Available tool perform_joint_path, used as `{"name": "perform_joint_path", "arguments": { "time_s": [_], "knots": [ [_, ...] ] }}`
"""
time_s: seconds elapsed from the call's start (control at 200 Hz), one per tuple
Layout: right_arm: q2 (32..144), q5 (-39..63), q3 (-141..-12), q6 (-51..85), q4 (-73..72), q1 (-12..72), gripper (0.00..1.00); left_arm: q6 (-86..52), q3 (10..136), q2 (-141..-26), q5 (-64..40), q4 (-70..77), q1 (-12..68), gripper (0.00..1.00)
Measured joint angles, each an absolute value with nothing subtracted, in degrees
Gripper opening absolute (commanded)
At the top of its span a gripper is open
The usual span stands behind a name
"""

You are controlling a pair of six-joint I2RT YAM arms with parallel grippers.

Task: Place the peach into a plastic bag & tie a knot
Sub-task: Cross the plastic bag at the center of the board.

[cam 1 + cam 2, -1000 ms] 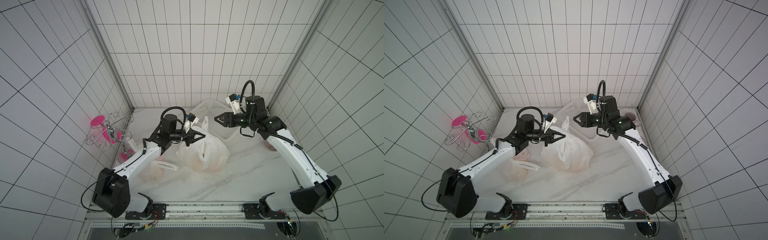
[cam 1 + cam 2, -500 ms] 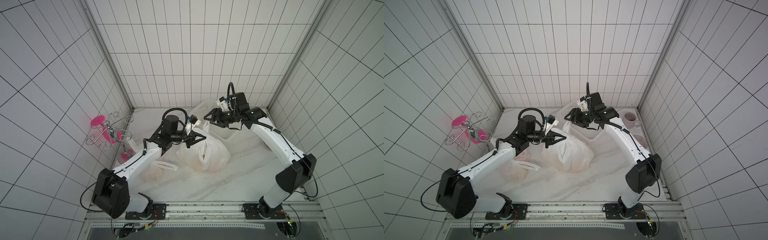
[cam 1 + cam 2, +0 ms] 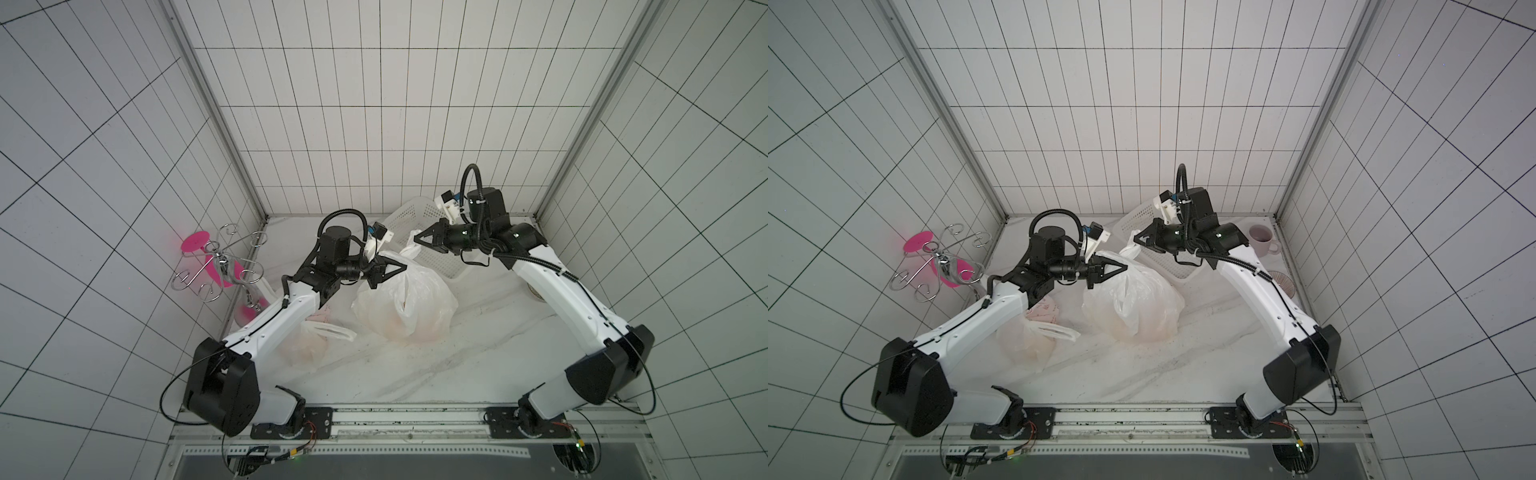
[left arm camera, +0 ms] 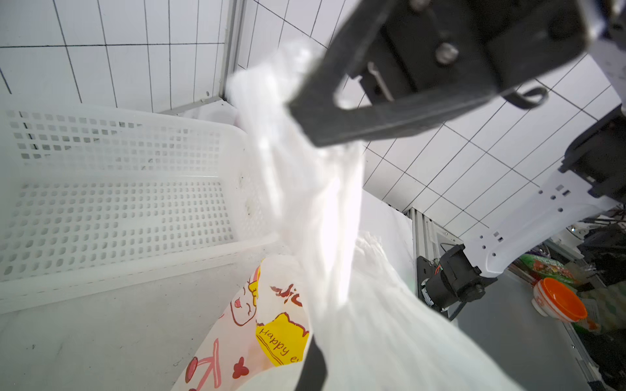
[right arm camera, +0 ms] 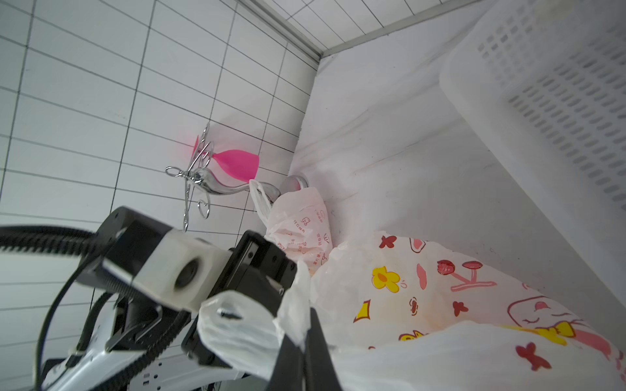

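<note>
Basket (image 3: 409, 214) lies just behind bag (image 3: 405, 307), handles pinched by left pincer (image 3: 401, 266) and right pincer (image 3: 419, 240).

plastic bag (image 3: 405, 303): transl., printed, ctr table (image 3: 478, 353), handles up+apart | peach (image 3: 399, 328): inside (faint orange blur)

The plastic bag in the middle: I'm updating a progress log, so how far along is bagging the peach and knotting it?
Done, apparently: a peach-coloured shape shows through the plastic bag. In hand: the left gripper and right gripper each have jaws shut on one of its handles. Left: crossing the handles and tying; no knot shows yet.
</note>
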State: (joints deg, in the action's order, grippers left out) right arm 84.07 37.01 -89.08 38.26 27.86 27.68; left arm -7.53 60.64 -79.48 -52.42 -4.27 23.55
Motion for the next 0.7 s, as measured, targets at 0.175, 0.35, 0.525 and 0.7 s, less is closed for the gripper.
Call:
{"name": "perform_joint_path", "arguments": {
  "time_s": [0.175, 0.35, 0.525, 0.7],
  "knots": [
    [78.54, 39.77, -82.48, 34.46, 19.49, 30.09, 0.00, -13.80, 62.17, -80.31, -54.61, -2.22, 22.52, 0.00],
    [78.02, 38.61, -78.63, 25.85, 18.94, 35.07, 0.00, -17.96, 62.57, -81.87, -55.66, -3.57, 21.23, 0.00],
    [76.01, 34.92, -72.84, 18.92, 17.45, 38.37, 0.00, -19.27, 62.54, -82.70, -58.26, -7.64, 20.43, 0.00],
    [76.23, 30.30, -70.83, 11.33, 16.64, 43.00, 0.00, -20.12, 62.54, -82.89, -60.05, -9.56, 20.36, 0.00]
  ]
}}
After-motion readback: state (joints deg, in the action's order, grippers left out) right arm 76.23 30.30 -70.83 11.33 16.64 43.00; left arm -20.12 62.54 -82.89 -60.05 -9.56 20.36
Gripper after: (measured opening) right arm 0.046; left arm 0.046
